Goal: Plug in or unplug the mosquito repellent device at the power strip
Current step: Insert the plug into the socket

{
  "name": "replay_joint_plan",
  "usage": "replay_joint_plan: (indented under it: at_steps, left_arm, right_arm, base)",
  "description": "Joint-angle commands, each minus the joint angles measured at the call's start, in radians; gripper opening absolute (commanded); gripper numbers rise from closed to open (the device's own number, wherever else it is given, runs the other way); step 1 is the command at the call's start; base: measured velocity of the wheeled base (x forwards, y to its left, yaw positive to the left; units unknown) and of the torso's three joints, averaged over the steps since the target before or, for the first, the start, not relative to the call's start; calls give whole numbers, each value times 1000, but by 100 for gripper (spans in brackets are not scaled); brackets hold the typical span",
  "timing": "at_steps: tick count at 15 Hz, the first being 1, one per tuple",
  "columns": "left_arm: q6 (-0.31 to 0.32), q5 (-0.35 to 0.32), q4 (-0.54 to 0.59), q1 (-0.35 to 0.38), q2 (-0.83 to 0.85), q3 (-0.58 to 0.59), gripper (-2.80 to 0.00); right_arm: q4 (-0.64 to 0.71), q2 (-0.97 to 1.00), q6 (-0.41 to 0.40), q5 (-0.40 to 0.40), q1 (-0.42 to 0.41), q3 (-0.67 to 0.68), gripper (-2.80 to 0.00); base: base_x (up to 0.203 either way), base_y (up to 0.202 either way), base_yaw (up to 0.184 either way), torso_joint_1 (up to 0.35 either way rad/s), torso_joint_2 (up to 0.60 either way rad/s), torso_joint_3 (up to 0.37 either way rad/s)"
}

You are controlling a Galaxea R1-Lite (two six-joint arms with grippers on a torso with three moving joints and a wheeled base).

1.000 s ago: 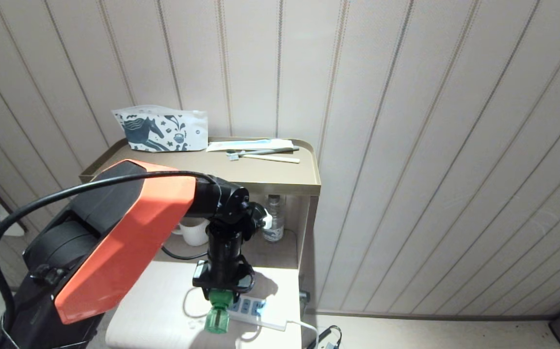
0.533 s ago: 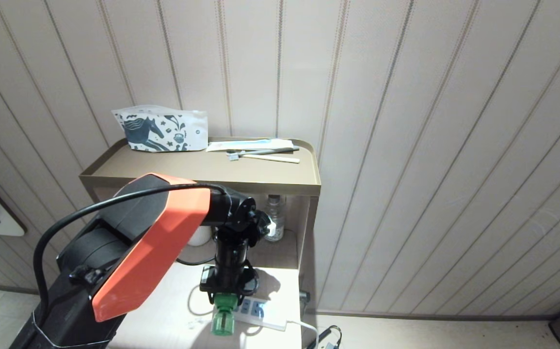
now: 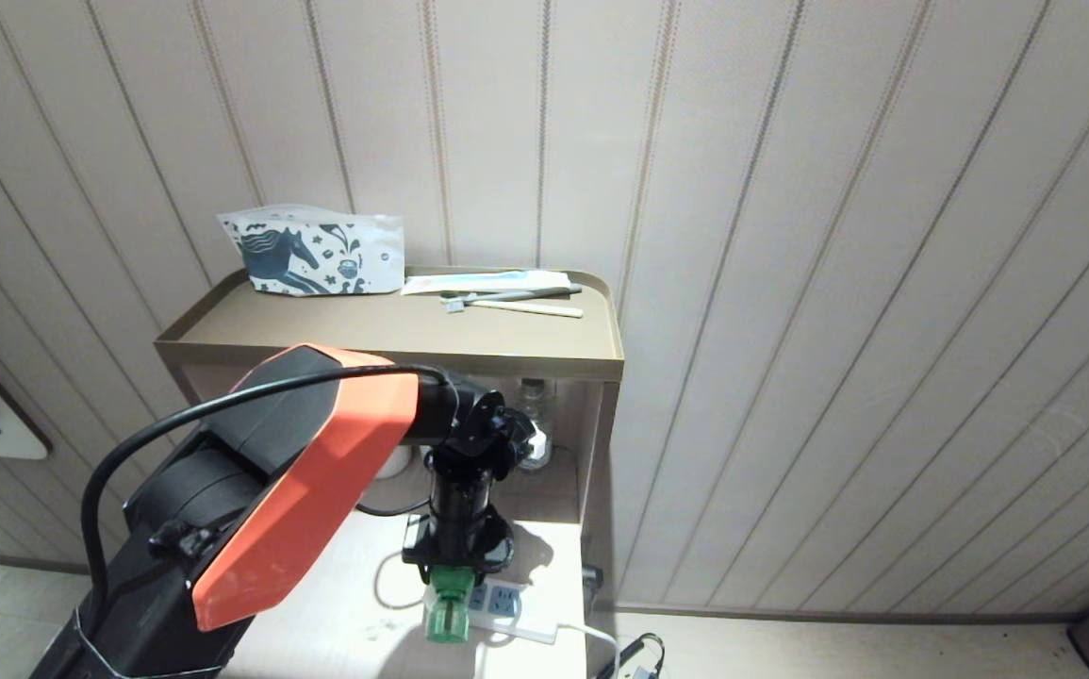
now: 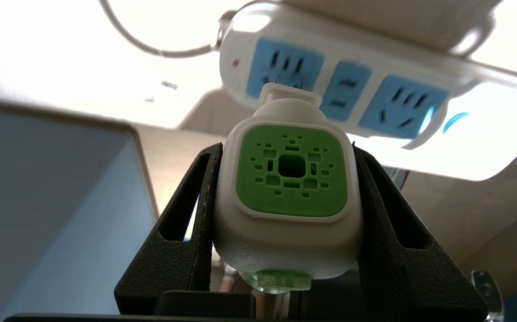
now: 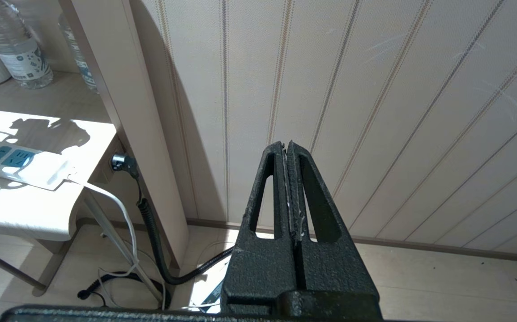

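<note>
Gripping the mosquito repellent device (image 4: pixel 290 197) by its white head, the left tool (image 4: pixel 287 223) is pressing one black finger (image 4: pixel 186 232) on either side. It is hanging directly above the power strip (image 4: pixel 352 96) on the white surface (image 3: pixel 337 604), plug end just beside a blue socket face, insertion not discernible. Off to the side, the right tool (image 5: pixel 288 188) is sitting with fingers together.
</note>
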Motion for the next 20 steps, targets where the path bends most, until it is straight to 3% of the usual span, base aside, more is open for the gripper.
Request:
replay_joint_plan:
  at_steps: [1,20]
  left_arm:
    - [-1,2,-22,0,8,-3,-280]
    - [13,20,-22,44,52,-1,-280]
  right_arm:
    - [0,-1,-1,0,0,0,-280]
    - [0,-1,-1,0,-1,0,-280]
  base:
    - [0,0,0,0,0,0]
    - [0,0,0,0,0,0]
